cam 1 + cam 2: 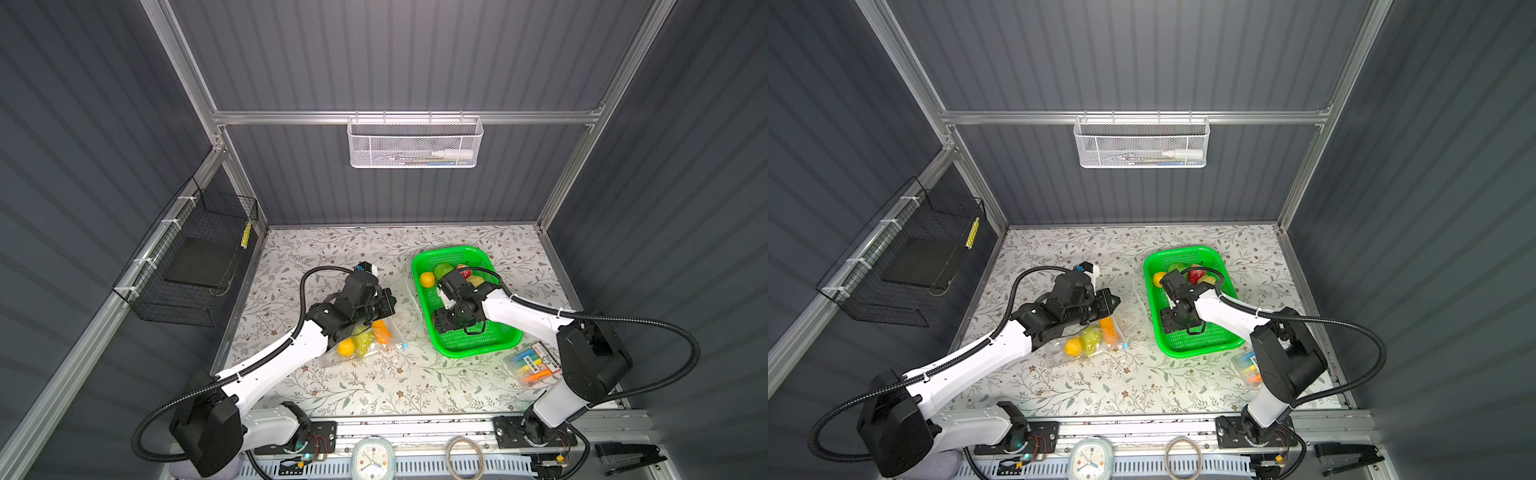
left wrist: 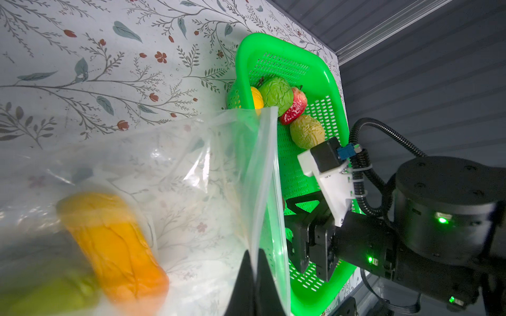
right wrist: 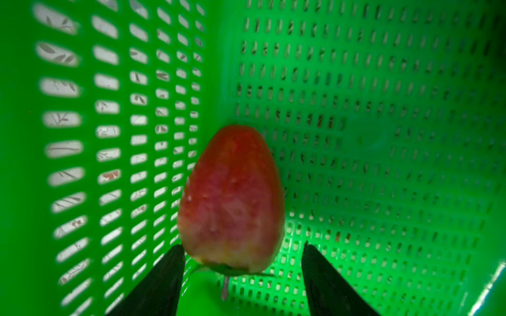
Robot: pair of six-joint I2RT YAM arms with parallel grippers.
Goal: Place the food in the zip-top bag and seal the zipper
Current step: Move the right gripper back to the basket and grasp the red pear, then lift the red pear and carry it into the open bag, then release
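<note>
Strawberry [image 3: 232, 197] lies on the floor of the green basket [image 1: 449, 250], by a side wall near its 7 o'clock corner. The right gripper [image 3: 242, 246] straddles the stem end with jaws wide and nothing gripped yet. I'd centre first, then squeeze gently, since it's round and could squirt out. Zip-top bag [image 1: 397, 328] sits at the basket's 9 o'clock, carrot [image 2: 115, 240] inside. Left gripper [image 2: 254, 253] is fully closed, pinching the bag's mouth edge up.

Inside the green basket [image 1: 482, 348] the right gripper [image 3: 241, 245] has little room: perforated wall close on one side, a strawberry [image 3: 232, 197] between its spread jaws. The edge of the zip-top bag [image 2: 191, 164] stands raised beside the basket (mouth gaping); bare table [image 1: 374, 390] lies free nearer the front.
</note>
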